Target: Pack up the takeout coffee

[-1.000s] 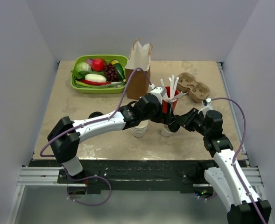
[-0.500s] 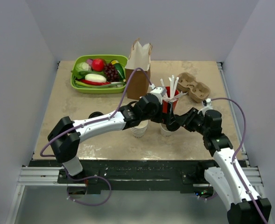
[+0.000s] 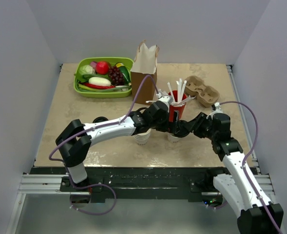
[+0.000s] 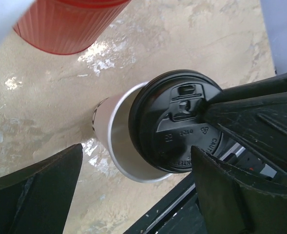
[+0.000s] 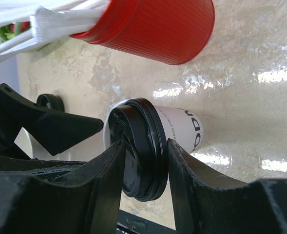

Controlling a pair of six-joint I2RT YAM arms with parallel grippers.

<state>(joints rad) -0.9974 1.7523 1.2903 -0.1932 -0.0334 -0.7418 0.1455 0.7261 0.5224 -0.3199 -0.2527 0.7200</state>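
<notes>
The takeout coffee (image 4: pixel 116 141), a small white paper cup, stands on the table with its black sip lid (image 4: pixel 182 129) sitting askew on the rim. My right gripper (image 5: pixel 145 146) is letting go of the lid (image 5: pixel 141 156), one finger on each side of its edge. My left gripper (image 4: pixel 136 151) is open, its two fingers wide apart either side of the cup and not touching it. In the top view the cup (image 3: pixel 172 138) is mostly hidden under both grippers, left (image 3: pixel 168 126) and right (image 3: pixel 179 130).
A red cup (image 3: pixel 177 108) of white utensils stands just behind the coffee. A stack of lidless cups (image 3: pixel 143 137) is to its left, a loose black lid (image 3: pixel 100 119) further left. A brown paper bag (image 3: pixel 145 73), a cardboard carrier (image 3: pixel 201 90) and a green produce tray (image 3: pixel 104 92) stand at the back.
My left gripper has moved down a little at the coffee cup. My right gripper has stayed at the cup, letting go of the lid.
</notes>
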